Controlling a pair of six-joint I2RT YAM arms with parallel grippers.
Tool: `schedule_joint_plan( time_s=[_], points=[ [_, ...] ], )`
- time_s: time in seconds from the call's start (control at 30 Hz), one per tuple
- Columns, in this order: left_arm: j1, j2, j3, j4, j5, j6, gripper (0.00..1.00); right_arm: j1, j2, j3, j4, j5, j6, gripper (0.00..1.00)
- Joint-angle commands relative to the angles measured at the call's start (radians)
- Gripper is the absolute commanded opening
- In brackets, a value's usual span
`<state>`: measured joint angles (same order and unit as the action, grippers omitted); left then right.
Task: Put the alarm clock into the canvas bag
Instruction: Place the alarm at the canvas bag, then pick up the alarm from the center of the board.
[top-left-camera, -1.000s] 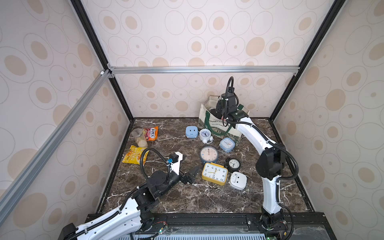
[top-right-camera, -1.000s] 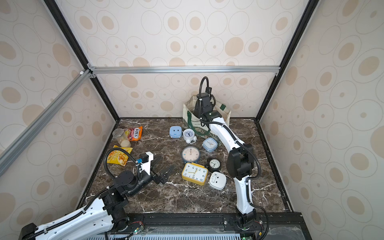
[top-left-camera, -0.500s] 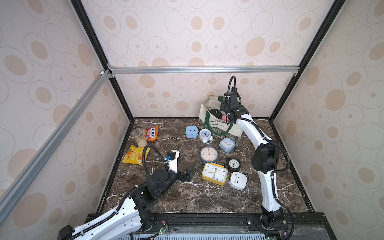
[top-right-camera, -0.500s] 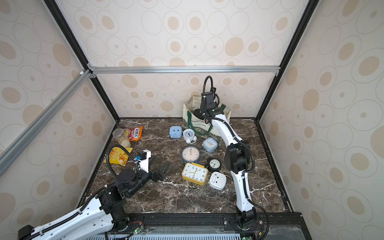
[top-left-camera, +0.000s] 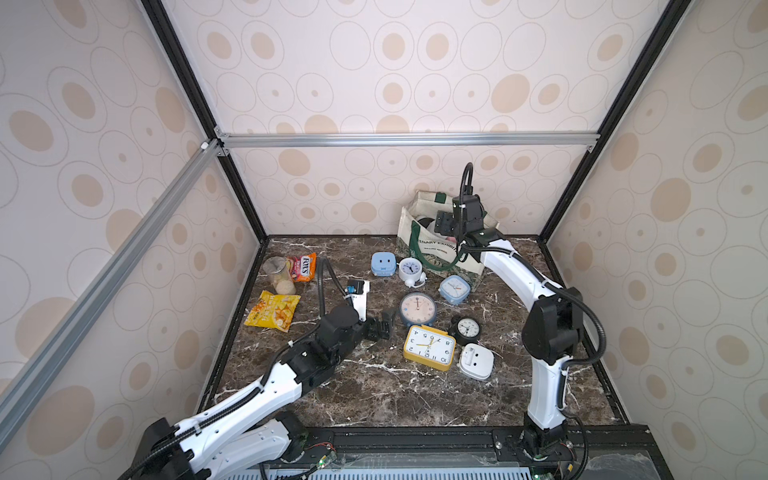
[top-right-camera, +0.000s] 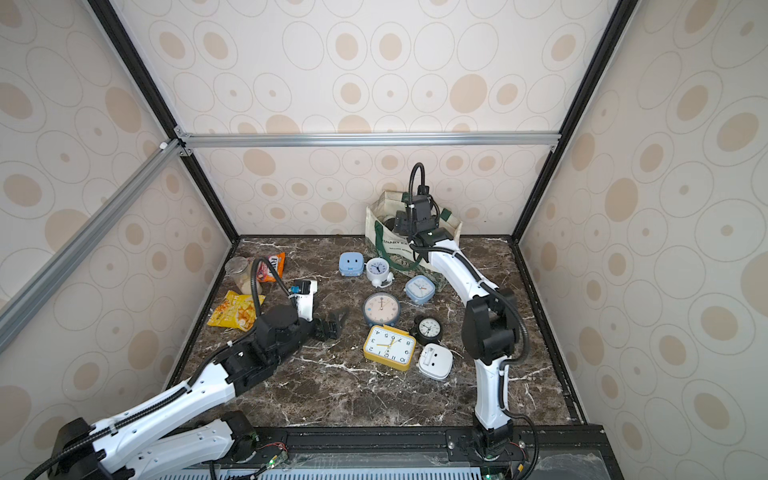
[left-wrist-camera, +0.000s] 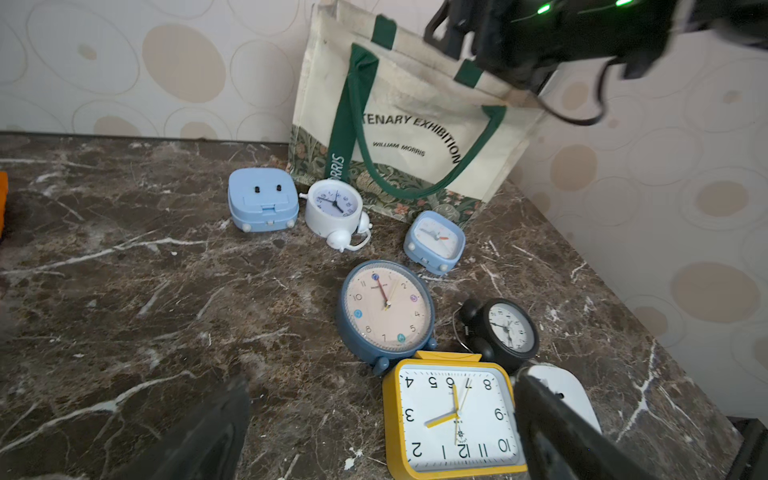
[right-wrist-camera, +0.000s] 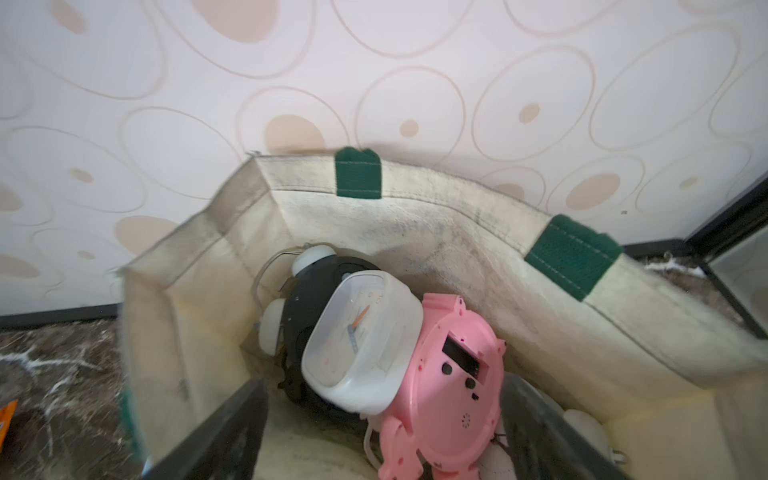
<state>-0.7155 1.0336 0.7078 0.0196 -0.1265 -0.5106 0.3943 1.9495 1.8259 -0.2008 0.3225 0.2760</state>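
Observation:
The cream canvas bag (top-left-camera: 432, 249) (top-right-camera: 395, 245) with green handles stands upright at the back right, against the wall. My right gripper (top-left-camera: 442, 222) (right-wrist-camera: 382, 432) hangs over its mouth, open, with nothing gripped. Inside the bag (right-wrist-camera: 415, 216) lie a white square alarm clock (right-wrist-camera: 361, 336), a pink clock (right-wrist-camera: 453, 374) and a black twin-bell clock (right-wrist-camera: 307, 299). My left gripper (top-left-camera: 384, 326) (left-wrist-camera: 380, 432) is open high over the table, just left of the round blue clock (top-left-camera: 417, 308) and the yellow square clock (top-left-camera: 429, 347) (left-wrist-camera: 453, 415).
More clocks lie on the marble: a small black one (top-left-camera: 467, 329), a white one face down (top-left-camera: 476, 361), a light blue square one (top-left-camera: 454, 288), a white round one (top-left-camera: 410, 270), a blue one face down (top-left-camera: 383, 264). A jar (top-left-camera: 280, 274) and snack packets (top-left-camera: 272, 311) sit back left.
My right gripper has shifted slightly over the bag's mouth and its jaws have opened wide. The left gripper has edged a little toward the clocks, still open.

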Motion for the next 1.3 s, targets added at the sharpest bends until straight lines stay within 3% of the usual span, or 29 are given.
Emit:
schedule_joint_plan(
  time_s=[0.0, 0.27, 0.57, 0.87, 1.27],
  points=[
    [0.067, 0.142, 0.137, -0.070, 0.054, -0.035, 0.98, 0.046, -0.143, -0.113, 0.118, -0.009, -0.072, 0.95],
    [0.180, 0.701, 0.596, -0.250, 0.021, -0.008, 0.98, 0.101, -0.436, -0.458, 0.169, -0.039, -0.043, 1.00],
    [0.248, 1.107, 1.018, -0.353, -0.058, 0.003, 0.98, 0.117, -0.694, -0.715, 0.132, -0.105, 0.023, 1.00],
    [0.274, 1.355, 1.367, -0.498, -0.098, 0.045, 0.98, 0.117, -0.798, -0.826, 0.112, -0.169, 0.063, 1.00],
    [0.292, 1.447, 1.416, -0.488, -0.135, 0.057, 0.99, 0.117, -0.796, -0.851, 0.104, -0.241, 0.099, 1.00]
  ],
)
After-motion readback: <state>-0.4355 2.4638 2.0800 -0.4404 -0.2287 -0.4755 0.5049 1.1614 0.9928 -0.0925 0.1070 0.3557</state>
